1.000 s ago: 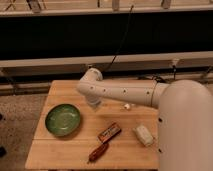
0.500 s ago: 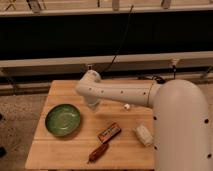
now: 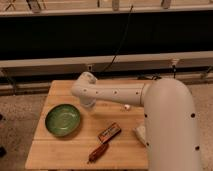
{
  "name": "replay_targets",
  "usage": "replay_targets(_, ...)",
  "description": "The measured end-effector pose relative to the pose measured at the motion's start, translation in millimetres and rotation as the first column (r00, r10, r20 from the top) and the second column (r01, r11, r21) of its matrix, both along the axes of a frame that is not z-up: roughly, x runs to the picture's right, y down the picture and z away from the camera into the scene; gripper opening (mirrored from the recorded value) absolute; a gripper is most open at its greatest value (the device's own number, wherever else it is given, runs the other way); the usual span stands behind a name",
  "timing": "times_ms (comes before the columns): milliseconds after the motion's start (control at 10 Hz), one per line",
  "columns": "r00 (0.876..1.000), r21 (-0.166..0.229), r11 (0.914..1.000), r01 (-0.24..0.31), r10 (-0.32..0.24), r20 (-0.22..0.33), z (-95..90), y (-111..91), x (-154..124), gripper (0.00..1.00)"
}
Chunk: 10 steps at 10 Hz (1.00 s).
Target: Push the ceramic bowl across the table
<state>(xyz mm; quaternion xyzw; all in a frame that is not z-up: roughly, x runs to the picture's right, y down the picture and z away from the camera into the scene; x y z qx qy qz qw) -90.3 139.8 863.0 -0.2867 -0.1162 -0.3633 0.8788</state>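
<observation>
Arm has swung left since a second ago; claw now just beside bowl, state not visible. Bowl unmoved near table left edge; push about to start.

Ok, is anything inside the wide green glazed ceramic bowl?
Nothing shows inside the wide green glazed ceramic bowl; its whole interior is visible. The gripper sits just right of its rim, above the light wooden slatted table.

1. White arm enters from lower right, forearm reaching leftward, roughly level.
2. Wrist bends downward at the far end.
3. Gripper hangs beneath the wrist, mostly hidden.
</observation>
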Motion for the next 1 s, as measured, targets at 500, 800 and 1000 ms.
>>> replay_targets(500, 0.993, -0.006, 0.9948, 0.102, -0.101, 0.063, -9.0, 13, -47, 0.00)
replay_targets(800, 0.981, -0.002, 0.9858, 0.168, -0.167, 0.097, -17.6, 18, -68, 0.00)
replay_targets(1000, 0.972, 0.000, 0.9804, 0.197, -0.196, 0.131, -24.1, 21, -90, 0.00)
